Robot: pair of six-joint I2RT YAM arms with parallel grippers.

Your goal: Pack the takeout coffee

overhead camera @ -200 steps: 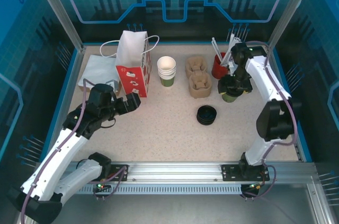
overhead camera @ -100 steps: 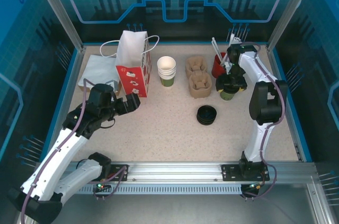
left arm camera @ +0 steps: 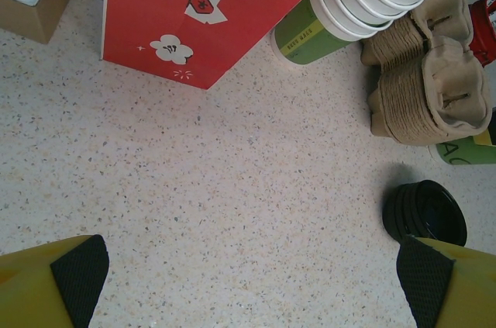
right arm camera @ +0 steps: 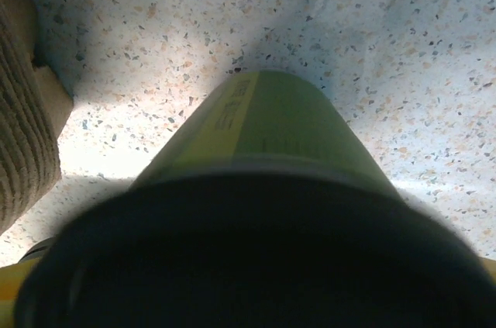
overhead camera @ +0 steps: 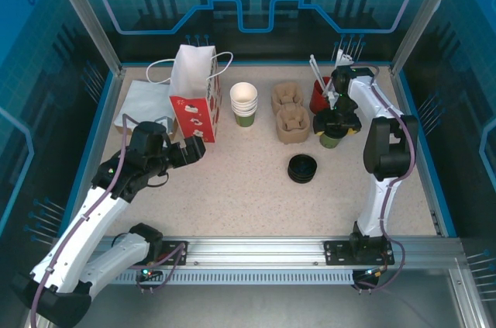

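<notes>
Lettering runs down a pale stripe on the green wall of the takeout coffee (right arm camera: 263,126), too blurred to read; its black lid sits close under the right wrist camera. From above, the cup stands upright at 3 o'clock of the table's middle. The right gripper (overhead camera: 335,122) is directly over it, and I cannot tell whether the fingers press on it. At the cup's 9 o'clock is the pulp carrier stack (overhead camera: 292,122), and the black lid stack (overhead camera: 302,168) is at its 7 o'clock. The red bag (left arm camera: 209,10) carries white drawings, a flower and a star, with no words. Small print on the stacked cups (left arm camera: 310,29) is not legible. The left gripper (left arm camera: 252,274) is spread wide over bare tabletop (overhead camera: 232,196), which runs open from 5 to 8 o'clock.
</notes>
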